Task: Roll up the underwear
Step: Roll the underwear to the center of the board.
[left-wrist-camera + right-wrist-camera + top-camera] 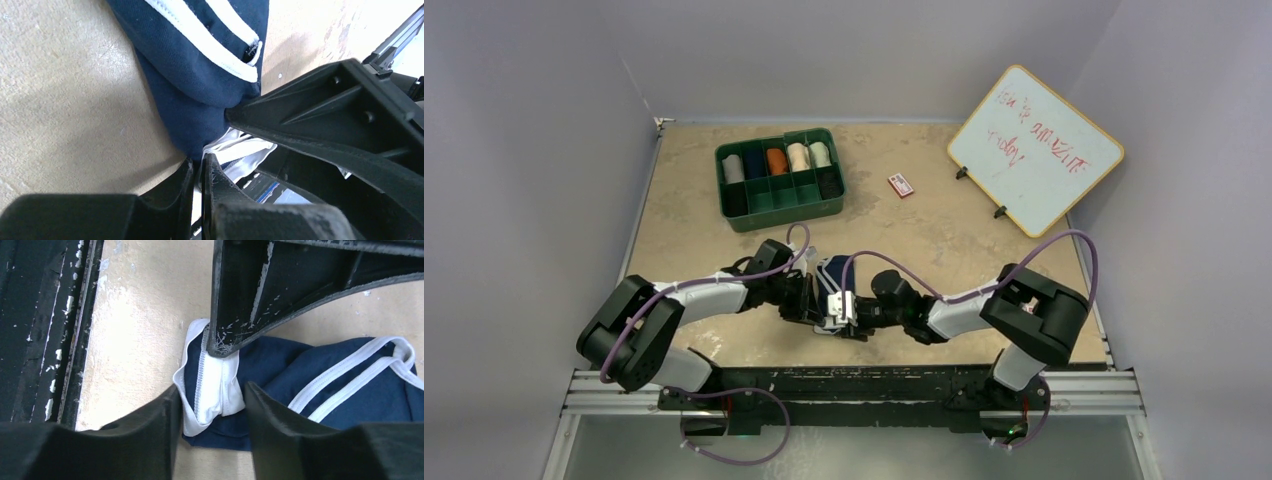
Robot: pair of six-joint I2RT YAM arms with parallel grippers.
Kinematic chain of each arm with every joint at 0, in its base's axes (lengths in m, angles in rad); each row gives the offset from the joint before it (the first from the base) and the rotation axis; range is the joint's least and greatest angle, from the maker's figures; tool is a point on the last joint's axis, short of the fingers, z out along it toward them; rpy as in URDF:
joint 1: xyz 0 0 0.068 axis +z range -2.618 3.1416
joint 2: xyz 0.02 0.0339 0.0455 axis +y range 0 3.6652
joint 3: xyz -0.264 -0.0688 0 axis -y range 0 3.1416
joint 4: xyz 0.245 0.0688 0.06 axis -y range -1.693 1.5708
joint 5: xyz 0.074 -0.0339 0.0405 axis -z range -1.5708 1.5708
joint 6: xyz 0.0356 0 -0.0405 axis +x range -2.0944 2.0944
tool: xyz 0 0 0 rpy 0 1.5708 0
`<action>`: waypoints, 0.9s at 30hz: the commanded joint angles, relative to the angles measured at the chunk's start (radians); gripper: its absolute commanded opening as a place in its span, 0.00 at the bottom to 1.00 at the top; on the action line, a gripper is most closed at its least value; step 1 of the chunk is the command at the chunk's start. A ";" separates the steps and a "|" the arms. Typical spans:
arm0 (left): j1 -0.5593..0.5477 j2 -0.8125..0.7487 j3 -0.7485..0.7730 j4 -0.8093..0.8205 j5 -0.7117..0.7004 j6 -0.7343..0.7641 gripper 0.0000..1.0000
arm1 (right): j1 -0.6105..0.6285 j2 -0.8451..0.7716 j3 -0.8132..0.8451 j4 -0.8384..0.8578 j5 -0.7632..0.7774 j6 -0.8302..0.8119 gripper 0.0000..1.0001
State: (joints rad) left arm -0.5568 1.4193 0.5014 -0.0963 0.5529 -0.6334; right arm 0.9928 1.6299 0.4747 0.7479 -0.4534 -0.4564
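The underwear [310,365] is navy blue, edged with white bands that run as paired stripes, and its inner panel is plain white. The worktop [924,230] is mottled sandy beige. A dark green tray [776,215] holds rolls [774,160] in grey, navy, orange, cream and what may be pale green. The whiteboard [1036,150] is white with a yellow frame and red writing. A small card [901,185] is red and white. Purple cables [1069,233] trail over black-and-white arms. The left claw [197,167] and right claw [210,400] are black, scratched pale.
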 commanded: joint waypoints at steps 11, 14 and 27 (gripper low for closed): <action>0.005 -0.016 0.025 0.009 0.030 0.021 0.00 | 0.004 -0.010 -0.022 0.072 -0.028 0.078 0.10; 0.005 -0.028 0.025 0.007 0.026 0.020 0.00 | 0.003 -0.006 -0.033 0.096 -0.045 0.128 0.07; 0.006 -0.073 0.032 -0.024 -0.022 0.009 0.04 | -0.037 0.020 -0.072 0.188 -0.197 0.349 0.00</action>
State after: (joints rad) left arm -0.5575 1.3941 0.5014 -0.1219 0.5747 -0.6350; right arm 0.9821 1.6352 0.4183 0.8848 -0.5228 -0.2123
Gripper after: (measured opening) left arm 0.046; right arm 0.062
